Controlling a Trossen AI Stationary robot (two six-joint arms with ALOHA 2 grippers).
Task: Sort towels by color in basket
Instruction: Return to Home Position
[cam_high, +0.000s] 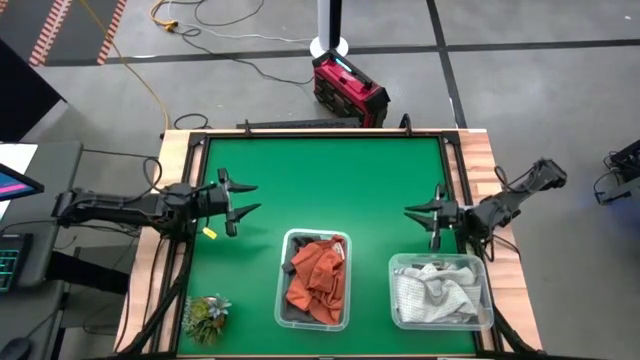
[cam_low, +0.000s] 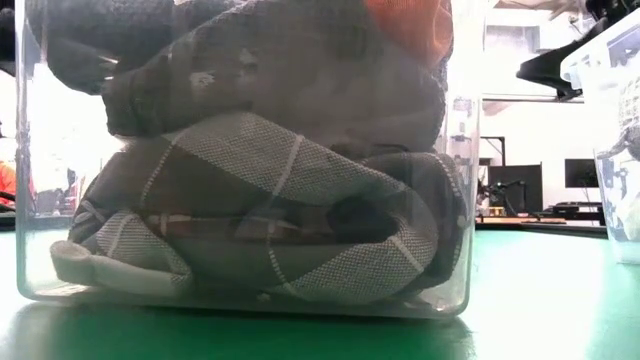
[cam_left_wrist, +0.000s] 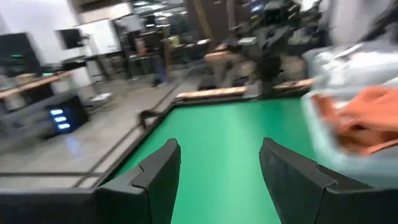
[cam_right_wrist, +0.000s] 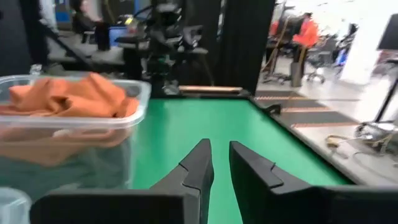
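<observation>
Nearest bin: middle clear bin (cam_low: 459, 200) fills the low view, packed with dark grey towels (cam_low: 250, 170) at the bottom and rust-orange towels (cam_high: 318, 282) on top.
Right bin: right clear bin (cam_high: 392, 292) stands at the near right of the green table (cam_high: 330, 170) and holds light grey towels (cam_high: 440, 290), with some paler cloth among them.
Loose cloths: none show on the bare mat, so every towel in view is inside a bin.
Left gripper: left gripper (cam_high: 253, 198) hovers over the left side of the mat, well apart from the middle bin, jaws apart and empty.
Right gripper: right gripper (cam_high: 408, 212) hangs just beyond the far rim of the right bin, jaws drawn close with only a slit between them, holding nothing.
Step in hand: sorting looks finished, and by my reading both arms are heading to their rest pose.
Next move: each arm needs to pull back toward its own table edge. The right one should lift clear first so it does not clip the bin rim just beside it.
Bystanders: green plant tuft (cam_high: 207, 315) at the near left corner, small yellow scrap (cam_high: 210, 232) near the left gripper.
Hidden: lower layers of the right bin, the towel count, and whether white cloths sit apart from grey ones cannot be told.
</observation>
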